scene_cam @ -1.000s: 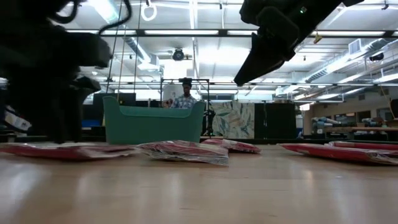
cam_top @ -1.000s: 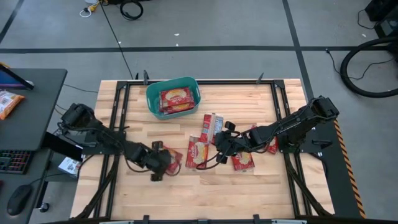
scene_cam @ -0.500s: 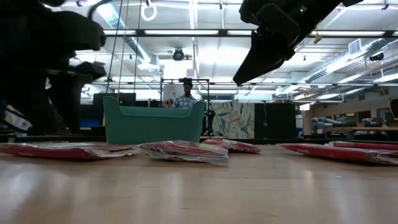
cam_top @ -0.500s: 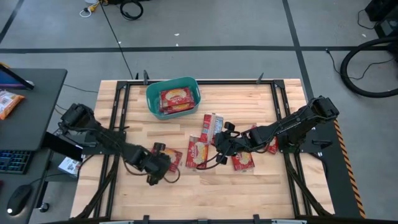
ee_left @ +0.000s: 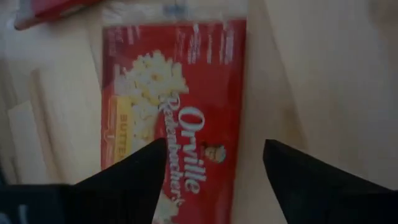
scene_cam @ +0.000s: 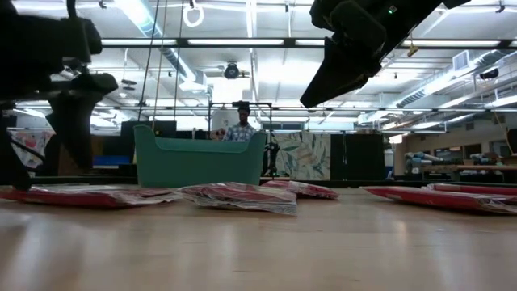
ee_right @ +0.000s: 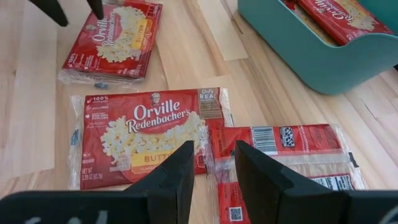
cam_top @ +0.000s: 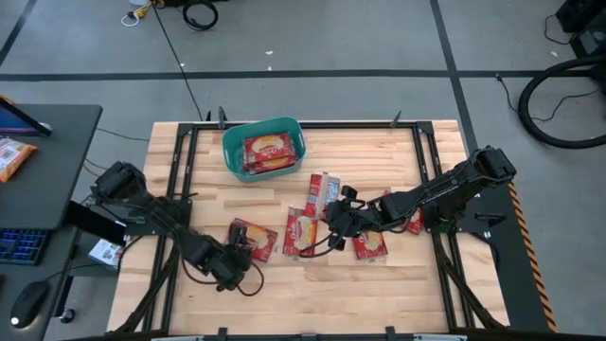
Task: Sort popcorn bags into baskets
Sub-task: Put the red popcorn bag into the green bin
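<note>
While the left claw [cam_top: 230, 269] gapes empty, a popcorn bag [ee_left: 174, 118] lies flat below — long axis along its reach.

The high view looks straight down on the whole table [cam_top: 398, 284]. The low view sits at tabletop height, facing level across toward the teal basket [scene_cam: 199, 160] and the room behind. Each wrist view looks closely down past its own fingers at popcorn bags [ee_left: 174, 118] also seen from overhead.
</note>
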You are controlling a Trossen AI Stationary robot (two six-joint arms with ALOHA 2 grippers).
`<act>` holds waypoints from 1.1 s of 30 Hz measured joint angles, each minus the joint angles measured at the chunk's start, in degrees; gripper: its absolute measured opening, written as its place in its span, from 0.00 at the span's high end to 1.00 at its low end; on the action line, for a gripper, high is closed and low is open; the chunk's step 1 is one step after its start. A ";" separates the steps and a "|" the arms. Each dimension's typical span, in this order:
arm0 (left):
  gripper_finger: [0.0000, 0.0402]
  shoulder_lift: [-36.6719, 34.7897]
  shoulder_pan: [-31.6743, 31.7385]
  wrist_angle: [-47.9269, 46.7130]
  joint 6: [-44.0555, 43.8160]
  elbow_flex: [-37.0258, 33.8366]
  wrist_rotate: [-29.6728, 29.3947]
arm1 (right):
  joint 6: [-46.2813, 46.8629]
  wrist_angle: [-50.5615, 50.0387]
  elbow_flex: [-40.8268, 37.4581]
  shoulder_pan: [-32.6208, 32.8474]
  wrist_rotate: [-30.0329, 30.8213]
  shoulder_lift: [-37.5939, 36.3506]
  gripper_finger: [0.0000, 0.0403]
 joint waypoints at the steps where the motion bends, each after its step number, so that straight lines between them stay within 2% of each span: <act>1: 0.32 0.42 0.02 -0.60 0.66 0.00 -0.10 | -0.02 0.00 0.00 0.00 0.00 0.00 0.70; 9: 0.35 4.29 0.05 -1.50 3.66 0.16 -1.88 | -0.15 0.03 0.00 0.00 0.00 0.00 0.70; 13: 0.42 5.06 0.56 -3.16 3.66 0.22 -2.81 | -0.15 0.02 0.00 0.00 0.00 0.00 0.70; 16: 0.51 5.17 0.58 -4.05 3.66 0.12 -2.71 | -0.13 0.02 0.00 0.00 0.00 0.00 0.70; 26: 0.94 5.18 0.61 -4.57 2.65 -0.01 -2.36 | -0.15 0.03 0.00 0.00 0.00 0.00 0.70; 33: 0.93 0.57 2.02 -9.28 0.00 2.90 -0.58 | -0.17 0.02 0.00 0.00 0.00 0.00 0.70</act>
